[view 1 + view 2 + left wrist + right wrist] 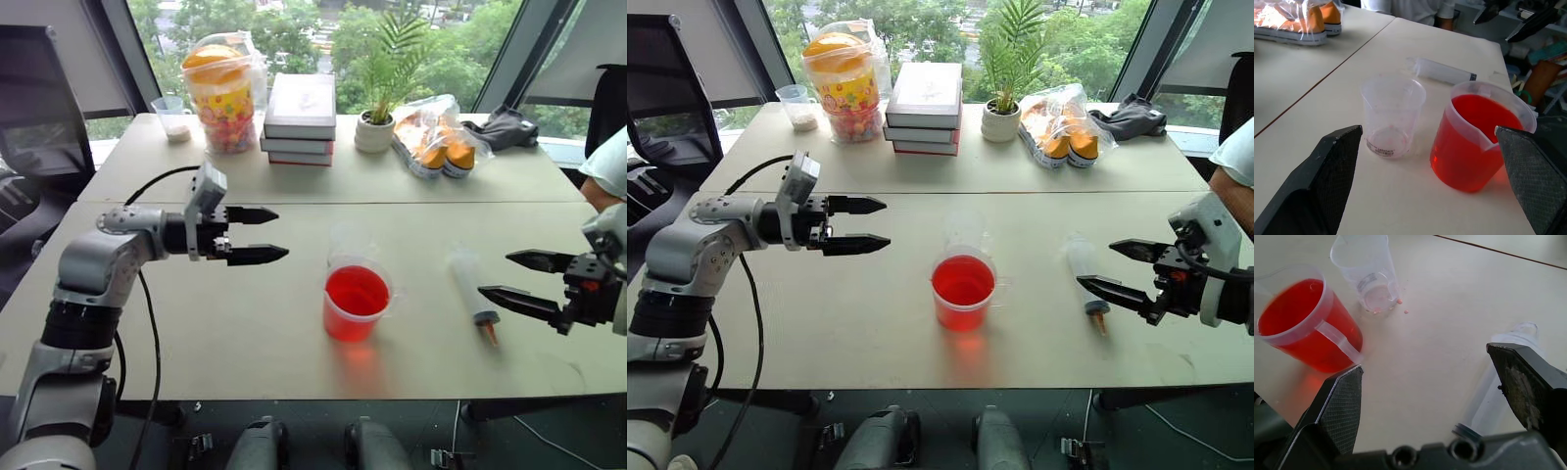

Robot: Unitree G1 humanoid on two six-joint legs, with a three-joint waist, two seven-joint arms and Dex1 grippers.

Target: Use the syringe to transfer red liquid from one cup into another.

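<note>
Your left gripper point(266, 235) hangs over the left part of the tabletop point(196, 323), its jaws spread and empty, pointing to the right toward the two cups. Keep it there for now; it is well apart from everything and disturbs nothing.

In the middle stands the beaker point(356, 303) with the red liquid point(357, 291), filled quite high, so I think one push would spill it. Just behind it, on the far side, is the clear cup point(1393, 115), upright and almost empty, with some small red drops at its bottom and on the tabletop next to it.

To the right of the beaker lies the syringe point(469, 292), flat on the tabletop, its orange tip toward the near edge. Your right gripper point(514, 277) is just beside it with the jaws wide and holding nothing. The step in hand seems to be the pick-up: bring the jaws across the thick barrel near its middle, not at the tip or the plunger, and close slowly, because the round barrel can roll away.

Far behind stand a snack jar point(224, 93), a small cup with white grains point(173, 117), books point(301, 118), a plant point(378, 108) and bagged shoes point(435, 142), all out of your way. A person's arm point(605, 171) is at the right edge, so swing the right arm carefully.
</note>
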